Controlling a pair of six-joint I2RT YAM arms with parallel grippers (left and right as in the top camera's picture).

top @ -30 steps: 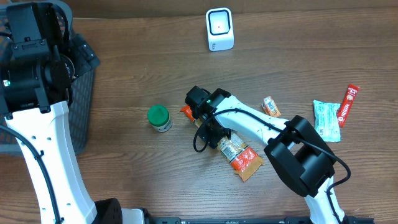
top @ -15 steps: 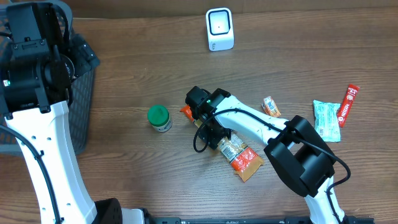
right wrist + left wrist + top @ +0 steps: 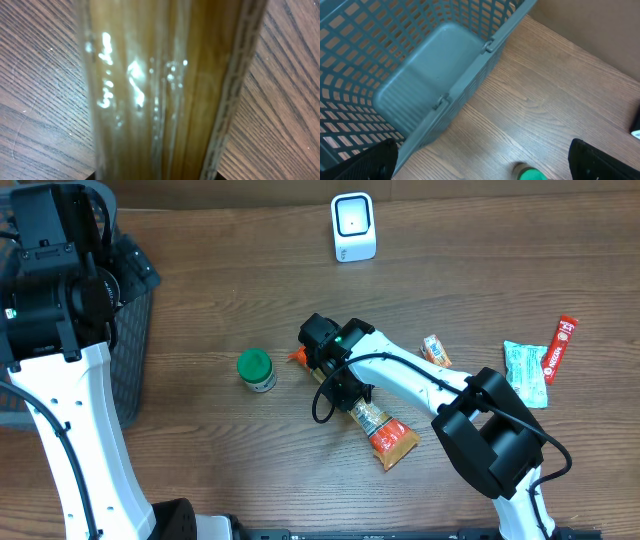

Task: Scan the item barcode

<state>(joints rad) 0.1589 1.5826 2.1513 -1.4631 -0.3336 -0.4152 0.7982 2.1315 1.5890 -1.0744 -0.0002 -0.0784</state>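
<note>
Snack packet [image 3: 388, 440]: long and narrow, clear film over tan contents, orange at both ends. It lies on a diagonal just below centre of the overhead frame, with the lower end toward lower right and the upper stretch covered. Close up the film is glossy with lengthwise creases. Scanner [image 3: 353, 227]: small white box with a dark face, upright at top centre, well apart from the packet.

Snack packet [image 3: 385, 435]: I am seeing orange ends and a glossy clear middle showing amber-brown.
Basket [image 3: 395, 60]: grey-blue lattice is filling the left half of my left wrist view.
Jar [image 3: 255, 369]: I am seeing a green lid.
Scanner [image 3: 353, 227]: I am seeing a white shell.
Table [image 3: 200, 450]: brown wood grain is running across it.
</note>
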